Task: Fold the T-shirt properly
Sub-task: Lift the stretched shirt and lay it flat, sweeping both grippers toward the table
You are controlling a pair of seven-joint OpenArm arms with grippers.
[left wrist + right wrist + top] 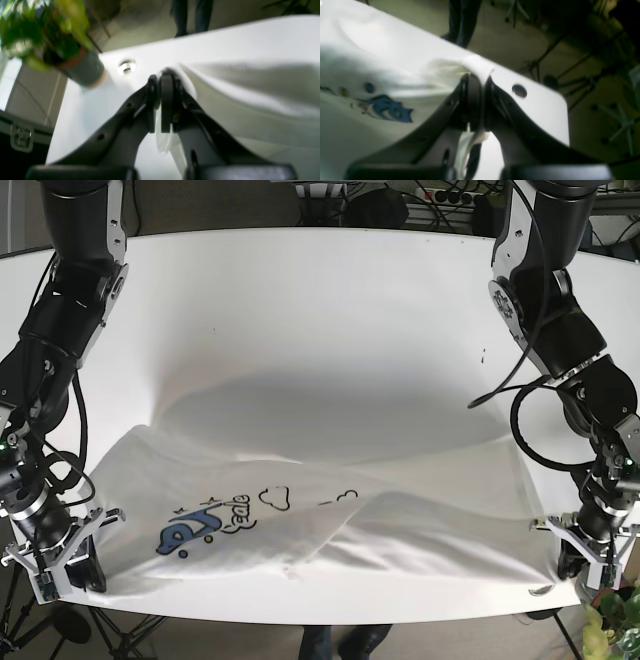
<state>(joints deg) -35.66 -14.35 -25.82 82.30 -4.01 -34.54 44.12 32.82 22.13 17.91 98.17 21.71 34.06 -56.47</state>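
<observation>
Each hand, left [161, 105] and right [476, 105], was clamped on a corner of the limp, light white cotton T-shirt [330, 520], which looked likely to sag between them.

Two robot arms built of bulky black segments joined by rounded silver-grey joints. Loose black cables loop along the outside of each arm. The left arm [560, 330] and the right arm [60, 330] each end in a pale wrist bracket carrying a gripper. The left gripper [162, 105] and the right gripper [476, 107] look alike: two dark grey, angled plastic fingers with small round holes along their sides and flat black pads at the tips.
</observation>
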